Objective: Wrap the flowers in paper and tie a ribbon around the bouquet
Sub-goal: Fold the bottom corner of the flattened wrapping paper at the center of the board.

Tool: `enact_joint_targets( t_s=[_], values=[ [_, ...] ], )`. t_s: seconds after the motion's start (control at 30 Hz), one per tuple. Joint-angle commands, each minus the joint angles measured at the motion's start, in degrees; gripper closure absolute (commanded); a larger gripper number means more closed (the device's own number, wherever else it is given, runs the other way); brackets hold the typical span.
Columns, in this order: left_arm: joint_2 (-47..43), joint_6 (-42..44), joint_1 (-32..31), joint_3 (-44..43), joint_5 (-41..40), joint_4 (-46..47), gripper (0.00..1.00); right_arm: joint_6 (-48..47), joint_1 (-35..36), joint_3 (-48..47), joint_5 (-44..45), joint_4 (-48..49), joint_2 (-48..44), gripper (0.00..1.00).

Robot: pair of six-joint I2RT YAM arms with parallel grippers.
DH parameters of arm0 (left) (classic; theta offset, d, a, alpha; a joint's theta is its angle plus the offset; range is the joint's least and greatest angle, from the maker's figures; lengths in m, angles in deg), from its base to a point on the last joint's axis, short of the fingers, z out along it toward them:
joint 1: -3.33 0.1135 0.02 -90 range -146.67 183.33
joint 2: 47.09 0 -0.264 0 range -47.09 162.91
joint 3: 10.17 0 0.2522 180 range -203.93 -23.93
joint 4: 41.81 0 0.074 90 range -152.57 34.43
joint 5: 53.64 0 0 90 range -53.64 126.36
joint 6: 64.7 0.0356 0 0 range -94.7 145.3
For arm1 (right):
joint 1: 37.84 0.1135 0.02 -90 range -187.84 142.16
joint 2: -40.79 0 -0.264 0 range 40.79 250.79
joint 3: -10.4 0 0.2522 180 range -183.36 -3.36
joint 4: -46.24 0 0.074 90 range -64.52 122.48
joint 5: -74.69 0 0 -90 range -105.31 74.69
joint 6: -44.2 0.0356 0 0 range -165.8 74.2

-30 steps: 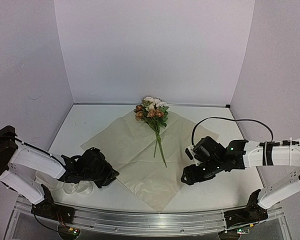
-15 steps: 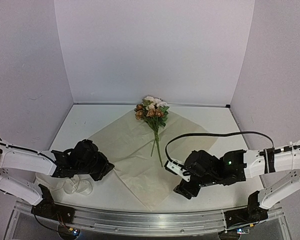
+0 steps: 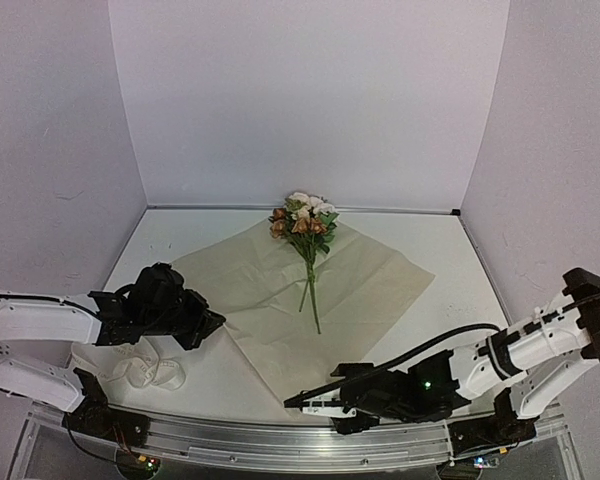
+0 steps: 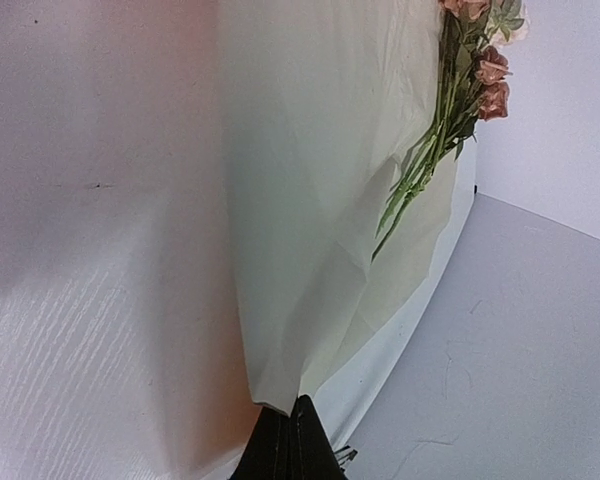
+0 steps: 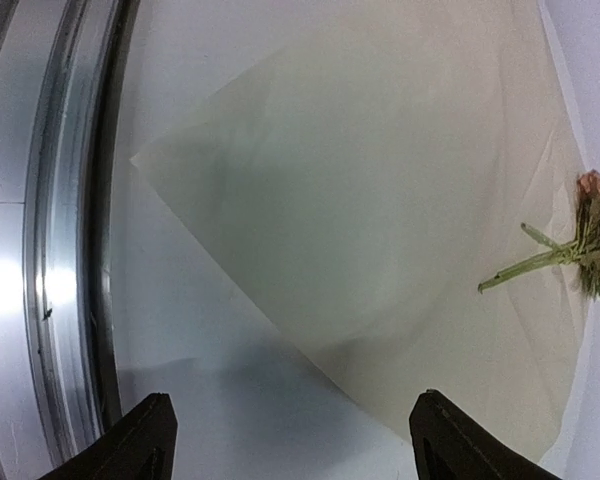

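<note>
Peach-tan paper (image 3: 260,290) lies centred on table (image 3: 435,240), flowers (image 3: 305,225) on it, heads toward far edge. Left gripper (image 4: 292,410) pressed together, pinching paper's left corner; right gripper (image 5: 292,400) spread, empty, at near edge. Wrap looks just started; next likely calls for folding pinched corner over stems. Ribbon (image 3: 145,372) near-left corner, untouched.

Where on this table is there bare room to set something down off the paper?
Bare table shows at the far left, between left wall and paper, and more widely at right, between paper and right wall. The near left is crowded by the ribbon and left arm; the right arm lies along the near edge.
</note>
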Motion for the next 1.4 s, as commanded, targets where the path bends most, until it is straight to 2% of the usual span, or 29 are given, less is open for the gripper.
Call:
enact_joint_targets(
  t_s=[0.0,0.1,0.33,0.4,0.53,0.6,0.67,0.77,0.83,0.97,1.03,1.13,1.23,1.37],
  values=[
    [-1.2,-0.9,0.5,-2.8,1.1,-1.6,1.00,-8.3,3.9,-3.2,10.7,11.7,6.5,0.16],
    [-1.4,-1.0,0.5,-2.8,1.1,-1.7,1.00,-12.5,5.7,-4.9,16.1,17.4,11.6,0.16],
    [-2.6,-1.4,0.6,-2.2,0.6,-2.9,1.00,-19.4,7.3,-8.4,22.5,27.6,18.9,0.18],
    [-2.9,-1.4,0.6,-1.9,0.3,-3.5,1.00,-21.1,7.7,-8.6,23.5,29.8,19.4,0.28],
    [-3.0,-1.3,0.6,-1.3,0.3,-4.0,1.00,-21.2,7.8,-8.4,23.9,30.2,18.9,0.65],
    [-3.0,-1.2,0.6,-0.9,0.2,-4.2,1.00,-21.6,7.8,-8.5,24.2,30.1,18.8,0.79],
    [-3.2,-0.7,0.6,-0.7,-0.1,-5.6,1.00,-22.1,8.0,-8.5,24.5,30.0,18.3,0.90],
    [-3.9,1.3,0.6,-0.5,-0.1,-7.1,0.95,-22.3,8.5,-8.1,24.6,28.4,16.6,0.99],
    [-4.2,4.0,0.6,-1.3,-0.4,-10.1,0.84,-19.5,8.6,-8.0,23.4,23.1,14.4,1.00],
    [-5.8,10.6,0.5,-2.2,-0.9,-16.9,0.53,-10.3,8.5,-8.8,16.1,8.0,7.2,1.00],
    [-8.2,13.0,0.4,-2.0,-1.3,-20.1,0.45,-6.5,8.5,-10.4,12.6,-0.5,4.9,1.00],
    [-12.6,16.3,0.4,-2.4,-4.8,-25.7,0.41,-1.5,7.9,-12.8,7.2,-9.4,3.0,1.00],
    [-15.4,21.1,0.4,-3.7,-5.5,-27.9,0.40,2.0,6.5,-14.7,3.0,-14.3,1.9,1.00],
    [-14.5,28.7,0.4,-8.1,-5.8,-29.4,0.43,4.3,1.7,-19.4,-2.0,-20.2,1.7,1.00]
  ],
)
